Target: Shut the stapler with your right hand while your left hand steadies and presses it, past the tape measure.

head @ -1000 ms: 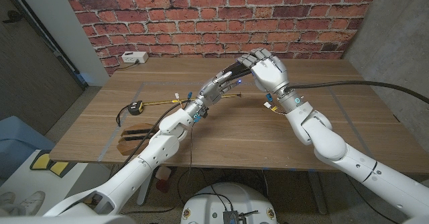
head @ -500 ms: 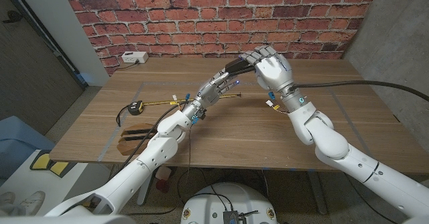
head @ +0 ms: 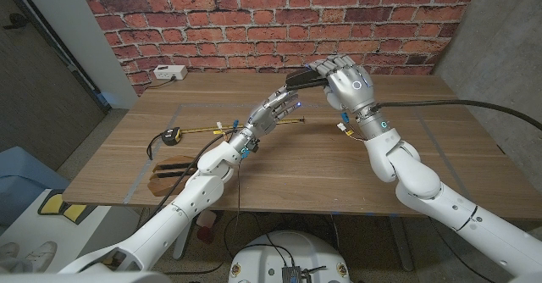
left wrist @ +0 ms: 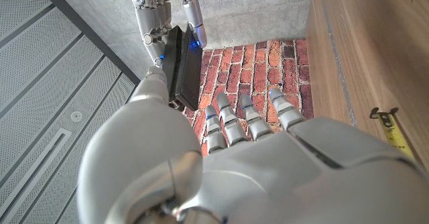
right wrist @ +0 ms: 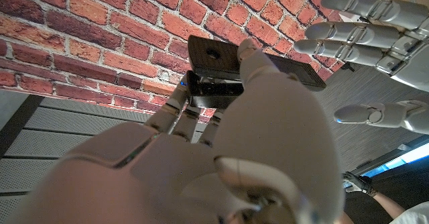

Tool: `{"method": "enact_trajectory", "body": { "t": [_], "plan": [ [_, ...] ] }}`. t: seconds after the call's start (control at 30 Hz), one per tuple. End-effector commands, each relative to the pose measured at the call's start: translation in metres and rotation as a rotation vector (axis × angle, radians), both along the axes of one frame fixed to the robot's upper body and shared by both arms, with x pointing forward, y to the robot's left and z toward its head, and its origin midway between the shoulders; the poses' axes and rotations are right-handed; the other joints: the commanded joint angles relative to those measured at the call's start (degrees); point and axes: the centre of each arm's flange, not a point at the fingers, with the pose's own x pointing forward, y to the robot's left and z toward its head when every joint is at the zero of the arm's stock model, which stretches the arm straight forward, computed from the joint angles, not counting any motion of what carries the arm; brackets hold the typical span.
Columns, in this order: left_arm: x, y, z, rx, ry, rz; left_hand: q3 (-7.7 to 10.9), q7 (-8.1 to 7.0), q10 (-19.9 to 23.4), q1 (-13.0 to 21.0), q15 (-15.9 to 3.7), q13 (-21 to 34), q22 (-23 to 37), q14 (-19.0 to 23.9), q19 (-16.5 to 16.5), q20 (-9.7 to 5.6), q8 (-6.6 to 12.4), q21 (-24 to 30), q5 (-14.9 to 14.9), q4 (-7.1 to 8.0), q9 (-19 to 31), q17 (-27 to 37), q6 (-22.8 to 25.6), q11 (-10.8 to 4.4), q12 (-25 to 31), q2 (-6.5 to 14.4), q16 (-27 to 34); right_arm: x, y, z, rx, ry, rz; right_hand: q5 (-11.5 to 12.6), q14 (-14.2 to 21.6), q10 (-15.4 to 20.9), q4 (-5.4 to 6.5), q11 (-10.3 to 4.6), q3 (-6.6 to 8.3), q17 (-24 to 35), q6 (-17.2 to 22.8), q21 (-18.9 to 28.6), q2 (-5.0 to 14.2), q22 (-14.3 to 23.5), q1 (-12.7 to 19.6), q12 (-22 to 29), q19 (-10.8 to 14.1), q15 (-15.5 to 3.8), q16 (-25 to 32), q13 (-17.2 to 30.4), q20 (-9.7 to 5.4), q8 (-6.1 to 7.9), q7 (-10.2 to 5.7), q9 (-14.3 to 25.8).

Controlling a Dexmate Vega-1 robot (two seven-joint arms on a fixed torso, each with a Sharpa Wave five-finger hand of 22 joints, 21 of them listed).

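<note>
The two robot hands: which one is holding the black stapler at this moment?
The right hand holds the stapler, lifted above the table. The left hand reaches toward it with fingers apart and holds nothing.

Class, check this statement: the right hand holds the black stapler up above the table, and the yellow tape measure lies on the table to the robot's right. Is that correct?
Wrong on one point. The right hand does hold the stapler above the table, but the head view shows the tape measure lying on the robot's left.

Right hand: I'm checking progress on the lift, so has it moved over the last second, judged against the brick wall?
Yes. The right hand, gripping the black stapler, has risen toward the brick wall; its fingertips now overlap the lowest bricks.
</note>
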Motion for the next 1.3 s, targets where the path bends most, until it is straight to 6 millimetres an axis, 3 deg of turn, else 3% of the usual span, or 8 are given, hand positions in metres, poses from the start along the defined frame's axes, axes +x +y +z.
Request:
{"method": "enact_trajectory", "body": {
  "t": [0.03,0.4,0.6,0.7,0.87,0.97,1.13,1.3],
  "plan": [
    [-0.0004,0.0027,-0.0032,-0.011,0.005,-0.006,0.14,-0.16,0.16,-0.51,-1.38,0.00,0.31,-0.02,-0.37,-0.09,0.32,0.22,0.02,-0.01,0.02,-0.07,0.28,-0.20,0.46,0.01,0.27,-0.0009,-0.0047,0.0019,0.072,0.043,0.042,0.08,0.90,14.66,1.33,-0.10,1.13,-0.13,2.17,0.19,2.19,0.23,-0.94,-0.42,-0.33,-10.72,-0.20,-0.27,-3.53,0.58,0.79,0.30],
    [0.0010,0.0047,-0.0069,-0.022,0.010,-0.011,0.22,-0.14,0.46,-0.67,-1.48,-0.22,0.31,0.13,-0.32,-0.12,0.55,0.34,0.04,-0.07,-0.19,-0.52,0.65,-0.12,0.71,0.17,0.42,-0.0026,-0.0071,0.0014,0.098,0.055,0.057,-0.05,2.35,19.29,3.67,0.34,2.62,-0.94,7.97,0.30,2.09,0.28,-3.62,-0.06,-0.49,-10.94,-1.23,-1.44,-3.08,2.19,2.18,0.24],
    [0.0011,0.0065,-0.0093,-0.028,0.014,-0.011,0.27,-0.19,0.68,-0.74,-1.48,-0.33,0.31,0.21,-0.31,-0.16,0.64,0.40,0.05,-0.11,-0.30,-0.75,0.81,-0.36,0.85,0.24,0.48,-0.0002,-0.0095,0.0005,0.145,0.075,0.096,-0.46,3.72,20.61,3.77,0.14,2.58,-0.60,12.70,0.78,1.21,0.28,-4.84,-0.12,0.55,-10.94,-0.98,-2.04,-3.31,3.34,0.58,0.40],
    [0.0013,0.0068,-0.0106,-0.031,0.017,-0.012,0.33,-0.24,0.74,-0.74,-1.48,-0.39,0.30,0.21,-0.31,-0.19,0.68,0.43,0.06,-0.14,-0.36,-0.87,0.89,-0.42,0.90,0.34,0.50,0.0006,-0.0103,-0.0007,0.166,0.071,0.113,-0.62,6.83,20.76,3.46,-0.17,2.52,0.02,13.06,1.42,1.25,0.34,-5.23,0.41,1.88,-11.01,0.20,-1.48,-3.78,2.93,0.24,0.61],
    [0.0016,0.0075,-0.0114,-0.034,0.020,-0.011,0.35,-0.18,0.83,-0.79,-1.50,-0.46,0.30,0.27,-0.29,-0.23,0.73,0.46,0.06,-0.16,-0.43,-1.00,0.99,-0.52,0.96,0.38,0.54,0.0017,-0.0123,-0.0023,0.208,0.070,0.137,-0.82,16.77,20.57,2.16,-0.10,3.31,1.56,14.48,4.23,1.31,0.80,-5.20,0.91,6.02,-11.15,3.06,-0.94,-5.33,2.14,-0.35,1.31],
    [0.0017,0.0080,-0.0110,-0.032,0.020,-0.010,0.36,-0.18,0.90,-0.85,-1.52,-0.49,0.30,0.29,-0.27,-0.27,0.76,0.48,0.06,-0.15,-0.46,-1.07,1.05,-0.41,1.00,0.43,0.57,0.0022,-0.0130,-0.0026,0.225,0.069,0.141,-0.92,20.83,20.53,1.73,-0.01,3.49,2.32,14.75,5.62,1.23,1.10,-5.34,0.97,7.02,-11.17,4.15,-0.70,-5.82,1.72,-0.41,1.62],
    [0.0026,0.0082,-0.0102,-0.034,0.020,-0.013,0.36,-0.15,0.96,-0.95,-1.57,-0.56,0.30,0.34,-0.26,-0.30,0.81,0.51,0.05,-0.15,-0.53,-1.21,1.16,-0.49,1.05,0.45,0.60,0.0024,-0.0138,-0.0029,0.243,0.077,0.153,-0.84,24.50,20.65,1.46,0.03,3.68,3.57,15.60,8.24,1.26,1.67,-5.71,1.02,9.18,-11.14,5.03,-0.27,-7.02,1.40,-0.49,1.97],
    [0.0036,0.0078,-0.0108,-0.034,0.022,-0.016,0.36,-0.15,1.01,-1.10,-1.60,-0.63,0.29,0.36,-0.26,-0.30,0.82,0.54,0.03,-0.11,-0.60,-1.33,1.19,-0.49,1.09,0.50,0.63,0.0025,-0.0140,-0.0032,0.250,0.079,0.156,-0.69,27.66,21.20,1.98,0.11,3.93,4.55,17.16,10.08,1.71,2.00,-6.66,0.88,9.64,-11.04,5.64,-0.36,-6.91,1.52,-0.34,2.12]
  ]
}}
